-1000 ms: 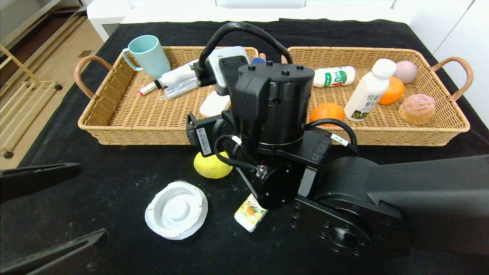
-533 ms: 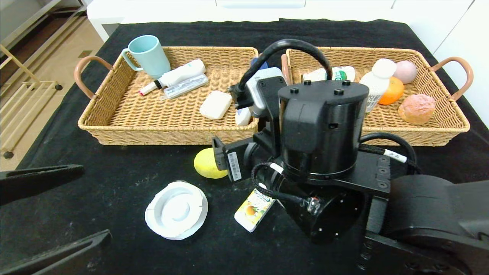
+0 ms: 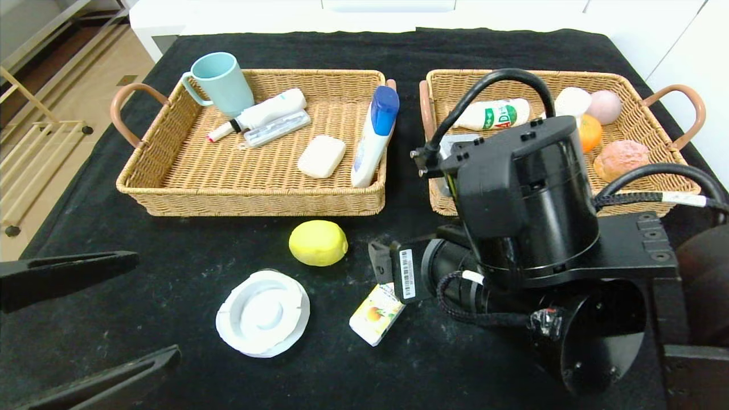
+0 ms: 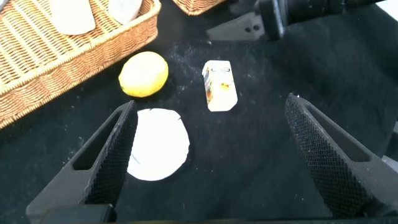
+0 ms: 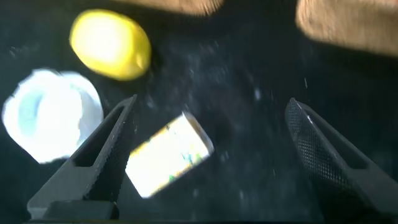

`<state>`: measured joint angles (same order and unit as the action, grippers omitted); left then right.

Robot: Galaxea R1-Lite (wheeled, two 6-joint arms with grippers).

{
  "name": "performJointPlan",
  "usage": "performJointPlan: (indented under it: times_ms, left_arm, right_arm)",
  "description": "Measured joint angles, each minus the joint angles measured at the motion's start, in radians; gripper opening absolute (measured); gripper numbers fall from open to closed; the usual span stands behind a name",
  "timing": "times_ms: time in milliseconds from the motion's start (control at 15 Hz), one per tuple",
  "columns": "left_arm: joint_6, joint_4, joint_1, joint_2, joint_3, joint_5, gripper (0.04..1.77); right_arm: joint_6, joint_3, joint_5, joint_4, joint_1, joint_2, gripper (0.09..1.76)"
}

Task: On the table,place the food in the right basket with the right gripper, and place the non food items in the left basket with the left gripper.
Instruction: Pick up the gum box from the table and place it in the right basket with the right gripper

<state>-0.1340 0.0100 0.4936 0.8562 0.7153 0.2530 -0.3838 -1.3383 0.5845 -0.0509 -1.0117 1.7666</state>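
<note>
beside the juice carton [image 3: 376, 314], lemon [image 3: 318, 242], white lid [image 3: 263, 312], 2 baskets beyond

Black-covered bench [image 3: 171, 267]; wooden rack [image 3: 34, 142] seen at 9 o'clock on tan floor [image 3: 74, 74]; white furniture [image 3: 398, 14] at 12 o'clock.

Between the spread fingers of the left pincer [image 4: 208, 155], a white lid [image 4: 158, 144], a lemon [image 4: 143, 74] and a juice carton [image 4: 219, 85] lie on the black surface [image 4: 249, 155] beside a basket [image 4: 68, 53].
</note>
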Motion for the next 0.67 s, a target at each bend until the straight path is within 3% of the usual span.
performJointPlan:
  times_ms: [400, 667]
  left_arm:
    - [0.0, 0.005, -0.001, 0.012, -0.005, -0.001, 1.72]
    - [0.0, 0.005, 0.0, 0.015, -0.005, -0.001, 1.72]
  right_arm:
    - [-0.264, -0.199, -0.048, -0.435, 0.002, 0.01, 1.7]
    - [-0.355, -0.333, -0.051, -0.534, -0.009, 0.097, 1.7]
